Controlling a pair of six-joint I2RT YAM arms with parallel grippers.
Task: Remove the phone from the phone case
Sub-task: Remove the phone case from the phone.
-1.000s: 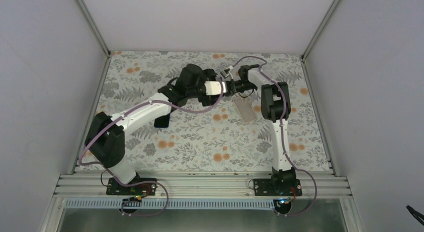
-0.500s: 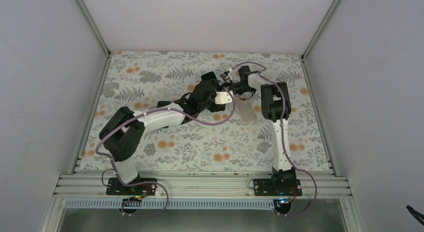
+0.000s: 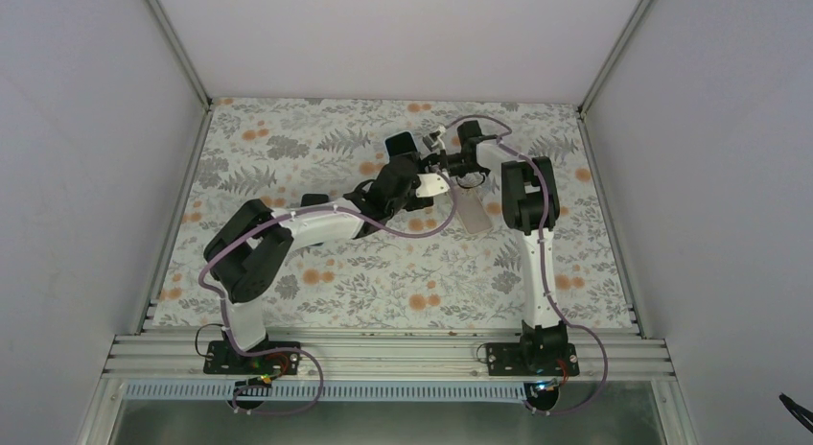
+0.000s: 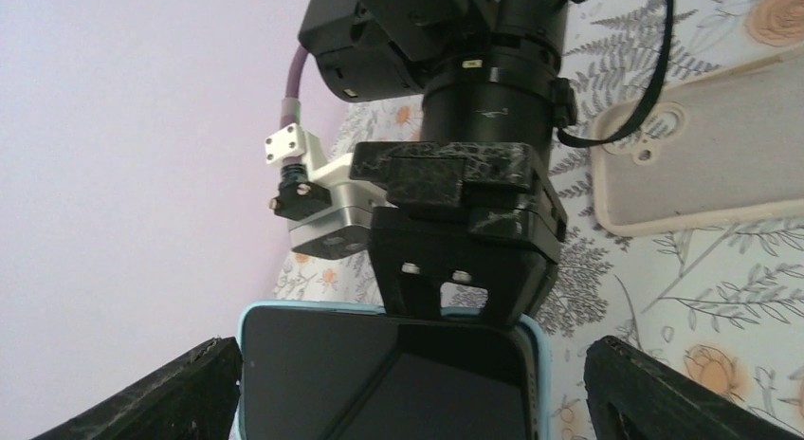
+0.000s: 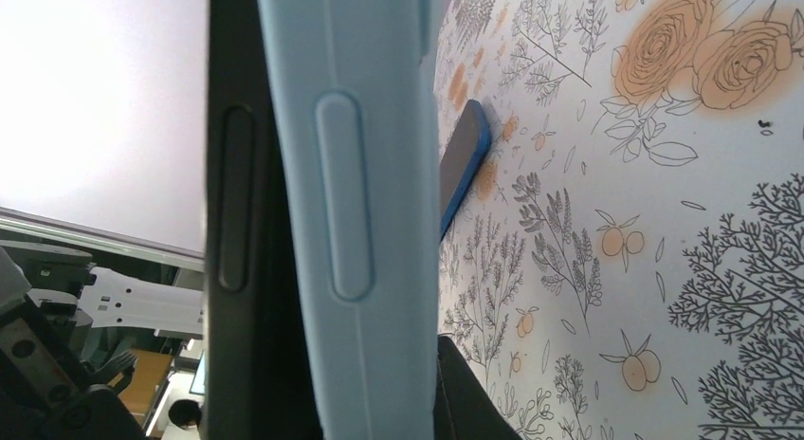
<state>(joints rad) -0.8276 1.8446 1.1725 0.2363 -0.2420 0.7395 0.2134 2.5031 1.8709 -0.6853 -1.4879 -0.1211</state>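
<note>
A dark-screened phone (image 4: 379, 383) sits in a light blue case (image 5: 351, 174). It is held in the air at the back middle of the table (image 3: 432, 184). My right gripper (image 3: 448, 165) is shut on the phone's far end, and its black finger (image 4: 446, 288) overlaps the screen's top edge. In the right wrist view the gripper (image 5: 379, 402) has the cased phone's side edge filling the frame. My left gripper (image 4: 412, 350) is open, with a finger on each side of the phone. Its left finger touches the case, and a gap shows at its right finger (image 4: 654, 393).
An empty beige case (image 3: 472, 213) lies flat just right of the grippers and shows in the left wrist view (image 4: 702, 165). A dark phone in a blue case (image 3: 312, 201) lies on the floral cloth to the left, also in the right wrist view (image 5: 465, 165). Walls enclose three sides.
My left arm has folded, its elbow moving toward the middle, and its wrist has lowered at the phone. The right gripper has stayed in place.
</note>
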